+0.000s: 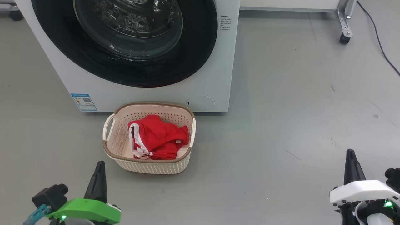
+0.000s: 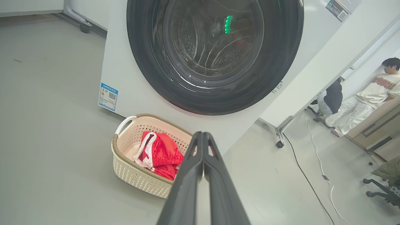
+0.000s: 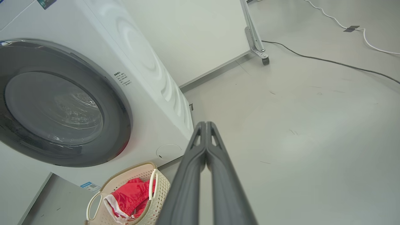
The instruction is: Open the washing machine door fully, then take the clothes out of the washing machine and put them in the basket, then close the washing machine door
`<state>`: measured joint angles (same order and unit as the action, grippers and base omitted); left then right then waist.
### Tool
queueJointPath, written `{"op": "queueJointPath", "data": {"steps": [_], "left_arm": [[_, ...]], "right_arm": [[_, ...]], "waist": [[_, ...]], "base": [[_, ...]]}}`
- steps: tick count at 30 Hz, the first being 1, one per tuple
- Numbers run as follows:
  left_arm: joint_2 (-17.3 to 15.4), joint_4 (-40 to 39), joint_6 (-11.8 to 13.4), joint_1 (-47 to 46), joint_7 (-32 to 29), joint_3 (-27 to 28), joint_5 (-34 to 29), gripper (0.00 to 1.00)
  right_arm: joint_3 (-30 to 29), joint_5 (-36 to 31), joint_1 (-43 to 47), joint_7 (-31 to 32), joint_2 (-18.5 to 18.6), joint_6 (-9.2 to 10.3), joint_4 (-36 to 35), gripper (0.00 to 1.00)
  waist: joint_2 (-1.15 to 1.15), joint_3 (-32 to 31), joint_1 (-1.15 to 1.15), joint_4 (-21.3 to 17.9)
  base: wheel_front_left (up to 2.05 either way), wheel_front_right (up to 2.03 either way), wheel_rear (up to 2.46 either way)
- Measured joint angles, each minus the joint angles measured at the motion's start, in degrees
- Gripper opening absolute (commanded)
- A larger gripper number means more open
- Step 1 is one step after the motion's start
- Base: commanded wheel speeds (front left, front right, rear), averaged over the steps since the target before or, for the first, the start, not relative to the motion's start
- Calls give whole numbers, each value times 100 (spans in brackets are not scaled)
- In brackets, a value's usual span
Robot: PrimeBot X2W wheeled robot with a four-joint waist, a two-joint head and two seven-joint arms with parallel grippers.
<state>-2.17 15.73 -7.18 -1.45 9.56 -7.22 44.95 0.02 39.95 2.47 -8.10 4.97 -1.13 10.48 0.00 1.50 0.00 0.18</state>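
Note:
The white washing machine (image 1: 215, 78) stands ahead with its round black-rimmed door (image 1: 125, 62) shut flat against the front, also seen as the door (image 2: 215, 56) and the door (image 3: 62, 109). The red clothes (image 1: 157, 137) with white trim lie in the cream basket (image 1: 150, 165) on the floor just before the machine; they appear again as clothes (image 2: 161, 154) and clothes (image 3: 131, 198). My left gripper (image 1: 100, 164) is low at the left, shut and empty, fingers pressed together (image 2: 202, 135). My right gripper (image 1: 350, 152) is low at the right, shut and empty (image 3: 205, 124).
Grey floor spreads to the right of the machine. A white wheeled partition (image 3: 218, 37) stands behind, its caster (image 1: 344, 39) at the far right. Cables (image 3: 328, 61) run over the floor. Two people (image 2: 368, 93) are far off beyond the partition.

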Motion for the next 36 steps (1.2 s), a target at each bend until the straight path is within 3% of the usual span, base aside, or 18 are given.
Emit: {"op": "queueJointPath", "data": {"steps": [36], "left_arm": [[-90, -11, 0, -13, -656, 386, 2495, 0]], "right_arm": [[-383, 2555, -309, 721, -142, -286, 280, 0]], "waist": [[0, -67, 0, -11]], "base": [[0, 0, 0]]}}
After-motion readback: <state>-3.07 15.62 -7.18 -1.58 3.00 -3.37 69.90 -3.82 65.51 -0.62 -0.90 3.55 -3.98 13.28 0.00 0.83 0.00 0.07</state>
